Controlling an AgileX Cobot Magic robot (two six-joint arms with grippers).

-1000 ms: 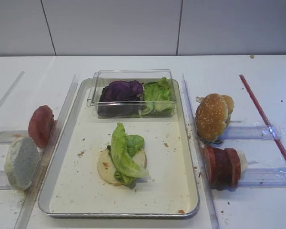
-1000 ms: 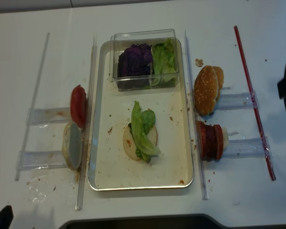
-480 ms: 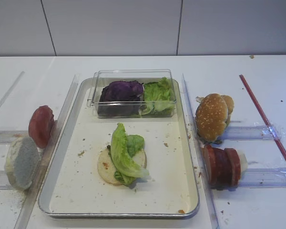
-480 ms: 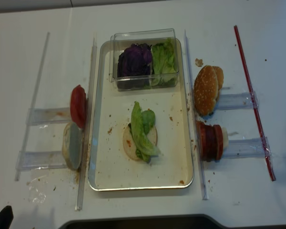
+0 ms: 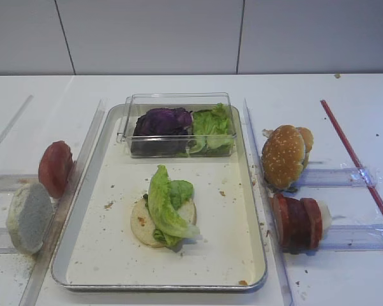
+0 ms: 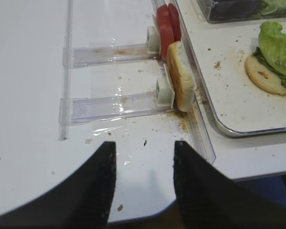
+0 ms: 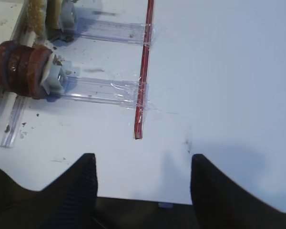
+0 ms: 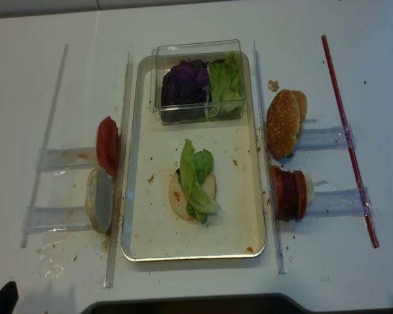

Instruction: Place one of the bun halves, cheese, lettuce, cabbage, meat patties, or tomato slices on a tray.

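Both end effectors, left (image 6: 143,176) & right (image 7: 143,186), hang released, empty (parked off-tray); lettuce (image 5: 164,205) tops bun base (image 5: 142,226) w/ tray (image 5: 83,224) catching crumbs.

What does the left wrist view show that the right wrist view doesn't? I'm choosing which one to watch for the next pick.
Only the left wrist view shows the flat bun half on the tray under lettuce, the tomato slices, an upright pale bun half, and the open left gripper.

Only the right wrist view shows the meat patties, the red strip, and the open right gripper.

Both show the white table and clear plastic rails.
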